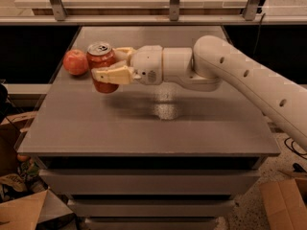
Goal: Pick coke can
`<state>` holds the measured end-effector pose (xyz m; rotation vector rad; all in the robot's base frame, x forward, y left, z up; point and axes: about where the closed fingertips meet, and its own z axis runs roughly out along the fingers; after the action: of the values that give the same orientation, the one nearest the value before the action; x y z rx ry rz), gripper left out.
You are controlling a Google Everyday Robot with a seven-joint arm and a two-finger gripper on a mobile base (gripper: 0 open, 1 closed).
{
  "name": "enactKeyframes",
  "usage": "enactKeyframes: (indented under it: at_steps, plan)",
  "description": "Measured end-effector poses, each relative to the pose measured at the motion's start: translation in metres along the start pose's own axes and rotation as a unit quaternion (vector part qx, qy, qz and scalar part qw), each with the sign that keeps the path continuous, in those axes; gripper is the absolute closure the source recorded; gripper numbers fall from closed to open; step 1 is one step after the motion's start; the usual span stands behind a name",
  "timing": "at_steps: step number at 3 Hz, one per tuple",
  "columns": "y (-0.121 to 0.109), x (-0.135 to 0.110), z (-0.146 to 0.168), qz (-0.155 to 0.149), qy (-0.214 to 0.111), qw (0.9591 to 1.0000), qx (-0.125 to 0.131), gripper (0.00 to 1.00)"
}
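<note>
1. Where the arm [240, 75] reaches in from the right, the pincer [107, 63] lies level over the back left part of the table [158, 128], wrapped around the can [100, 61].
2. Pincer state: closed onto the can. The near finger [115, 74] crosses the front of the red body at mid-height and the far finger shows behind it near the silver top.
3. Can position: roughly upright, leaning a little, just beside the apple [76, 62] to its left. Whether the two touch cannot be told. A shadow lies under the base, so the can is clear of the table.
4. Handling, as judged: a thin-walled metal can, rigid enough when full but easily dented by too hard a squeeze. The painted wall is smooth and may slip. Its weight cannot be judged, since it is unclear whether it is full or empty.
5. Hold point, as judged: mid-body across the full width, as at present, is sound. A hold near the rim would risk tipping.
6. Risk: nudging the apple during any lift.
</note>
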<state>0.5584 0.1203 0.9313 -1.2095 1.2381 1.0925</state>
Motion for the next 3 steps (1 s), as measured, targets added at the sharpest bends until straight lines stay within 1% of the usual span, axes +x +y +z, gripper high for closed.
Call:
enactKeyframes:
  at_steps: [1, 2, 3]
  plan:
    - [-0.0046, -0.0155, -0.0045, -0.014, 0.002, 0.9999, -0.004, 1.00]
    - [-0.0059, -0.0225, -0.0050, -0.019, 0.005, 0.9997, -0.012, 1.00]
    - [-0.0052, -0.0245, -0.0039, -0.016, 0.007, 0.9996, -0.024, 1.00]
